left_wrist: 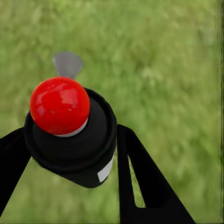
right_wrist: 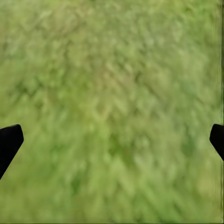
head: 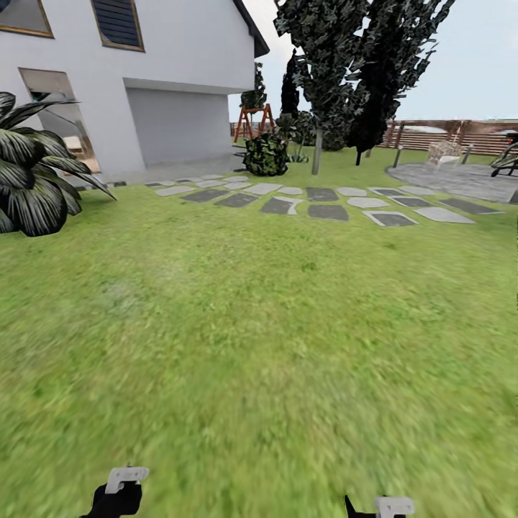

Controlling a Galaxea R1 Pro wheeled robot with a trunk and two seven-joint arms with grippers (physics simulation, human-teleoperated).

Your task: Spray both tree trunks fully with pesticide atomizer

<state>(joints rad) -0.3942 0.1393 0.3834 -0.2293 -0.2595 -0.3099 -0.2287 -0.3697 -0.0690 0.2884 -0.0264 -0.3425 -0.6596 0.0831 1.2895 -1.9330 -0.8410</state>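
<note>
From my head I am looking across the lawn (head: pixel 252 324) toward the white house (head: pixel 144 79), a path of flat stepping stones (head: pixel 316 201) and a tree (head: pixel 316 93) with a pale trunk and dark ragged leaves, standing well away from me past the stones. A round bush (head: pixel 266 155) is sitting just beside it, a spiky dark plant (head: pixel 32 169) is spreading at the left edge, and a slatted wooden fence (head: pixel 446 135) is running behind. Down at the bottom edge my left hand (head: pixel 119 493) and right hand (head: pixel 381 507) are barely peeking in.

My left wrist camera is showing what the head camera is not: my left hand (left_wrist: pixel 70 154) is pinching the sprayer (left_wrist: pixel 70 135), a black body with a glossy red ball top, one finger (left_wrist: pixel 144 182) on each side, over blurred grass.

My right hand (right_wrist: pixel 112 140) is spreading wide, holding nothing, its fingertips (right_wrist: pixel 9 140) at the picture's edges over grass.
</note>
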